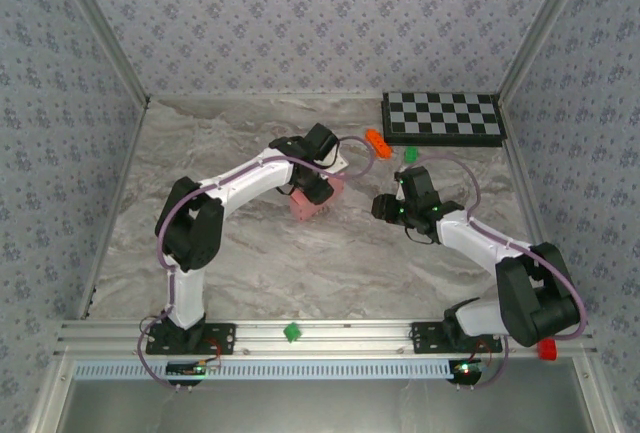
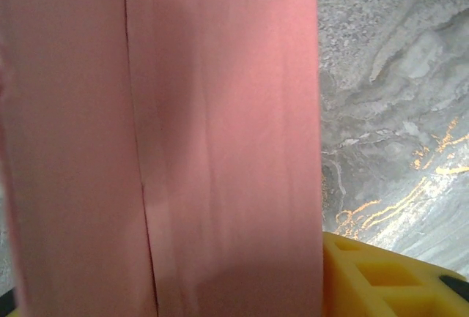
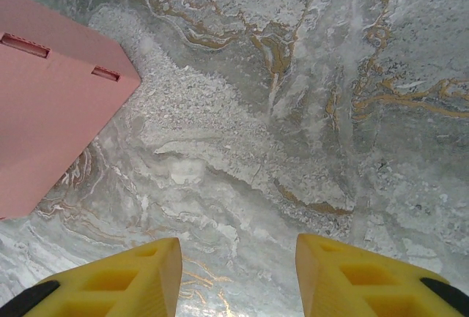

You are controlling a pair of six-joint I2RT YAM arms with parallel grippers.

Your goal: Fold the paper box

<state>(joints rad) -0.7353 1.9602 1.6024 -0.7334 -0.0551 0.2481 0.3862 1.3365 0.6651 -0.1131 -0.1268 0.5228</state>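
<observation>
**Left arm on the paper box, right arm beside it**
Near the middle of the table (image 1: 250,273), the left gripper (image 1: 314,193) straddles the paper box (image 1: 305,210), whose long side runs along the fingers. One yellow finger (image 2: 381,280) lies at its right edge; whether they pinch it I cannot tell. The box's faces look closed, slots showing, nothing seen inside. Just right of it the right gripper (image 3: 238,251) hovers over bare marble, fingers apart and empty. The left arm is nearer.

top: paper box (image 1: 310,209) mostly hidden under left gripper (image 1: 316,189) | left wrist: box cropped on three edges, blurry, one yellow finger (image 2: 381,280) cut at corner, clamp unclear | right wrist: box cropped left, right gripper fingers (image 3: 366,280) cropped bottom
</observation>
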